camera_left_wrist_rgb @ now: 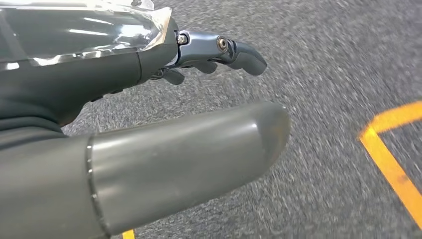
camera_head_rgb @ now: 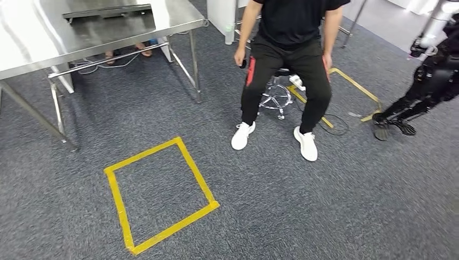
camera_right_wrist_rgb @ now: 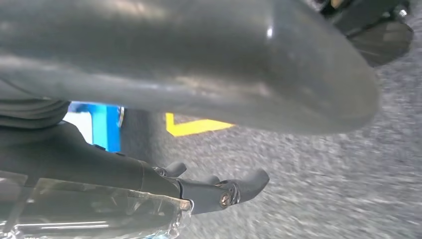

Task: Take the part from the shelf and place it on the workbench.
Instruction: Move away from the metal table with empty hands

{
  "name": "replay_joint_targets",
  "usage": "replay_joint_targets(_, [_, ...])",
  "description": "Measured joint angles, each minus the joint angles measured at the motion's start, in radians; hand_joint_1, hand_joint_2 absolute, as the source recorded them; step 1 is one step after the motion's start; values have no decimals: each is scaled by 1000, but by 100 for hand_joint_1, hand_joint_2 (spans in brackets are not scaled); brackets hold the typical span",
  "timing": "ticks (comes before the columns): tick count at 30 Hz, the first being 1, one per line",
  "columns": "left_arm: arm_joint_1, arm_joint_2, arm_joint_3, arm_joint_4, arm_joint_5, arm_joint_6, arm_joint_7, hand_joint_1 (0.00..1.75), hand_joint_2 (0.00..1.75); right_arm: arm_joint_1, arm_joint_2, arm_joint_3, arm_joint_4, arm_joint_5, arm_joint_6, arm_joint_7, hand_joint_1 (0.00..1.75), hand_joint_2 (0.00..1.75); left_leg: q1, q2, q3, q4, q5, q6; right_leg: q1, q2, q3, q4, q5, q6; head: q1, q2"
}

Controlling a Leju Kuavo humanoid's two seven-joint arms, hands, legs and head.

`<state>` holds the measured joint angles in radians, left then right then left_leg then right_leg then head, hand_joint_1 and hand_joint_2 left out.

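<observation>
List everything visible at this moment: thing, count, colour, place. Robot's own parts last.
steel workbench: one, silver, far left, on the carpet.
dark tray: one, black, on the workbench top.
taped square: one, yellow, on the carpet in front of the workbench.
taped outline: one, yellow, on the carpet behind the seated person, partly hidden.
carpet: one, grey, covering the floor.
seated person: one, black clothes with white shoes, on a stool past the square.
stool: one, chrome base, under the person.
second robot: one, black, at the right edge.
feet in sandals: beyond the workbench; count unclear.
blue object: one, in the right wrist view; too blurred to name.
left hand: grey thumb, dark fingers, holding nothing, over the carpet.
right hand: same colours, holding nothing, over the carpet.
</observation>
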<state>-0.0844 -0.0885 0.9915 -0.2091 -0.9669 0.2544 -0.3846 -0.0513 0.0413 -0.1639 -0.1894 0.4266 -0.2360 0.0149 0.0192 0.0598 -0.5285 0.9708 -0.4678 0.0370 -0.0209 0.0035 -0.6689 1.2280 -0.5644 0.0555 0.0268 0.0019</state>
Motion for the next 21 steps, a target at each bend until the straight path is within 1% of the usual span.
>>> replay_joint_targets(1, [0, -2, 0, 0, -1, 1, 2, 0, 0, 1, 0, 0, 0, 2, -1, 0, 0, 0, 1, 13, 1, 2, -2, -4, -5, -14, 44, -76, 27, 13, 0, 0])
replay_joint_targets(2, [0, -3, 0, 0, -1, 2, 4, 0, 0, 1, 2, 0, 0, 3, -1, 0, 0, 0, 0, 24, 3, 4, -4, -10, -9, -41, 86, -151, 53, 20, 0, 0])
replay_joint_targets(3, [0, -3, 0, 0, -1, 3, 6, 0, 0, -1, 4, 1, 0, 4, -2, 0, 0, 0, -1, 34, 6, 6, -8, -18, -8, -64, 118, -208, 74, 20, 0, 0])
replay_joint_targets(4, [-1, -3, 0, 0, -2, 5, 6, 0, 0, -2, 6, 1, 0, 4, -2, 1, 0, 0, -4, 44, 10, 8, -12, -26, -7, -80, 132, -238, 86, 15, -2, 0])
replay_joint_targets(5, [-2, -3, 0, 0, -4, 7, 7, 0, 0, -3, 8, 2, 0, 4, -2, 2, 0, 0, -5, 54, 15, 8, -15, -34, -4, -85, 131, -243, 90, 5, -3, 0])
replay_joint_targets(6, [-3, -4, 0, 0, -7, 8, 7, 0, 0, -3, 8, 2, 0, 4, -2, 4, 0, 0, -4, 65, 20, 6, -17, -42, -1, -74, 128, -243, 92, -5, -3, 0])
replay_joint_targets(7, [-4, -4, 0, -1, -10, 9, 8, 0, 0, -3, 8, 2, 0, 4, -2, 6, 0, 0, 0, 68, 23, 6, -20, -49, -5, -61, 127, -244, 95, -15, -4, 0])
replay_joint_targets(8, [-5, -5, 0, -1, -13, 9, 8, 0, 0, -3, 9, 2, 0, 3, -2, 8, 0, 0, 4, 54, 23, 15, -31, -55, -9, -50, 129, -246, 98, -23, -5, 0])
replay_joint_targets(9, [-5, -5, 0, 0, -15, 9, 8, 0, 0, -2, 9, 2, 1, 3, -2, 9, 0, 0, 7, 27, 13, 43, -55, -59, -12, -38, 130, -247, 103, -31, -6, 0])
replay_joint_targets(10, [-4, -5, -1, 0, -16, 9, 8, 0, 0, -3, 9, 2, 1, 3, -2, 10, 0, 0, 10, -7, -9, 95, -91, -62, -15, -26, 131, -248, 107, -39, -7, 0])
replay_joint_targets(11, [-3, -5, -1, 0, -16, 9, 8, 0, 0, -3, 10, 1, 1, 3, -2, 10, 0, 0, 10, -37, -39, 164, -133, -61, -11, -14, 127, -248, 110, -43, -8, 0])
replay_joint_targets(12, [-1, -4, -1, 0, -17, 9, 9, 0, 0, -2, 11, 1, 1, 2, -2, 11, 0, 0, 10, -53, -74, 237, -167, -60, -7, 0, 124, -247, 111, -46, -8, 0])
replay_joint_targets(13, [0, -4, -1, 0, -17, 10, 10, 0, 0, -1, 12, 1, 1, 1, -2, 11, 0, 0, 10, -59, -100, 289, -183, -59, -3, 13, 123, -247, 112, -48, -8, 0])
replay_joint_targets(14, [1, -3, -1, 0, -19, 9, 11, 0, 0, 0, 12, 1, 1, 0, -2, 13, 0, 0, 10, -62, -111, 306, -177, -57, -1, 28, 122, -246, 113, -49, -8, 0])
replay_joint_targets(15, [2, -2, -1, 0, -23, 9, 12, 0, 0, 1, 13, 1, 1, -2, -2, 15, 0, 0, 10, -64, -102, 282, -151, -53, 1, 43, 123, -245, 113, -50, -8, 0])
replay_joint_targets(16, [2, -1, -1, 0, -27, 8, 14, 0, 0, 2, 13, 1, 1, -3, -2, 18, 0, 0, 10, -71, -77, 222, -111, -50, 2, 57, 124, -244, 114, -50, -8, 0])
replay_joint_targets(17, [2, 1, -2, 0, -31, 7, 15, 0, 0, 2, 14, 1, 1, -4, -2, 20, 0, 0, 10, -91, -45, 150, -73, -45, 2, 71, 124, -243, 114, -50, -8, 0])
replay_joint_targets(18, [2, 3, -2, 0, -34, 4, 16, 0, 0, 1, 16, 1, 1, -4, -3, 21, 0, 0, 11, -110, -18, 88, -47, -41, 5, 85, 122, -240, 114, -47, -8, 0])
replay_joint_targets(19, [1, 6, -3, 0, -37, 1, 19, 0, 0, 1, 17, 1, 1, -4, -4, 22, 0, 0, 10, -124, -1, 49, -34, -38, 6, 96, 119, -237, 114, -44, -7, 0])
replay_joint_targets(20, [1, 8, -3, 0, -38, -1, 22, 0, 0, 1, 19, 1, 1, -4, -5, 22, 0, 0, 7, -131, 6, 34, -33, -35, 7, 106, 113, -236, 116, -38, -7, 0])
replay_joint_targets(21, [1, 9, -3, 0, -39, -3, 26, 0, 0, 2, 20, 1, 1, -3, -5, 23, 0, 0, 4, -122, 6, 32, -33, -31, 8, 116, 105, -236, 119, -30, -7, 0])
